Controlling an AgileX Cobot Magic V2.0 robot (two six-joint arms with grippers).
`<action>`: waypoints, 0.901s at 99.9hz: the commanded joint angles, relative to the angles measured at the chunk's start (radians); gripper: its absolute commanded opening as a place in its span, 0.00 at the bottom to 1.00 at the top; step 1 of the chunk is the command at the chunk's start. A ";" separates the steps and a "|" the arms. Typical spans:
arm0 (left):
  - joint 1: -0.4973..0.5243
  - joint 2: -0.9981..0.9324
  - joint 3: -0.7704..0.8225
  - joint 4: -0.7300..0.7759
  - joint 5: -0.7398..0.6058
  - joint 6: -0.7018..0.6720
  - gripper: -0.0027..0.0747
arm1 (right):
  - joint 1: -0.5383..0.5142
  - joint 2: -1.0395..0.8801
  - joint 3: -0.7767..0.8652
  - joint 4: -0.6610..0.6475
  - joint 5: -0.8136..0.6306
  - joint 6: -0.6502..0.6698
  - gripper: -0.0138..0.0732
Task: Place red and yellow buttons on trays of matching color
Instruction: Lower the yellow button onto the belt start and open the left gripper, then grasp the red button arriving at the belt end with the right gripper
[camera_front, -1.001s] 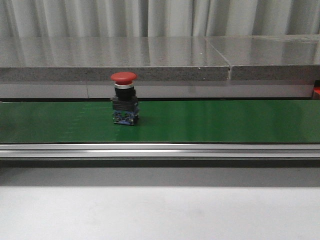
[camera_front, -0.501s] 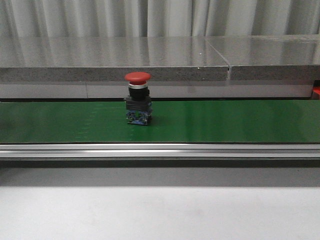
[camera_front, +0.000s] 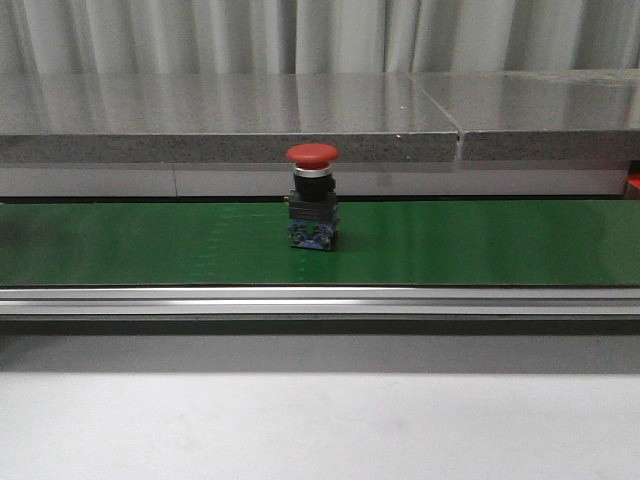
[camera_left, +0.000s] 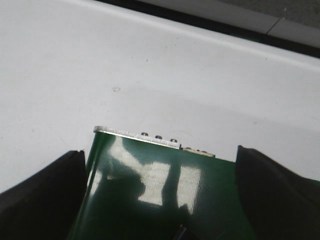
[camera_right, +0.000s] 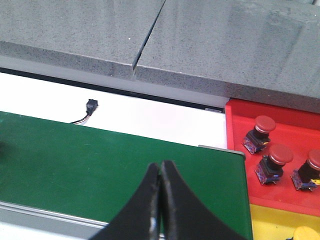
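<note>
right claw (camera_right: 160, 200) closed, empty

Pale pleated curtain (camera_front: 320, 35) across back; grey speckled stone slab (camera_front: 230, 115) below, seam right of centre.

Open belt (camera_front: 480, 245) all around lone red button (camera_front: 312, 198).

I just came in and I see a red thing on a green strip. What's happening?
A red button stands upright on a green belt, and it has slid toward the right over the last second. Nothing is holding it. The robot's right hand waits shut over the belt's end, beside a red tray with three red buttons already in it and a yellow tray. The left hand is open above the belt's other end.
</note>
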 joint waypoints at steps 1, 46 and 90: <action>-0.013 -0.064 -0.042 -0.021 -0.064 0.004 0.81 | 0.000 0.001 -0.026 0.010 -0.064 -0.008 0.08; -0.208 -0.413 0.081 0.007 -0.176 0.034 0.81 | 0.000 0.001 -0.026 0.010 -0.064 -0.008 0.08; -0.198 -0.890 0.494 0.025 -0.236 0.021 0.64 | 0.000 0.001 -0.026 0.010 -0.064 -0.008 0.08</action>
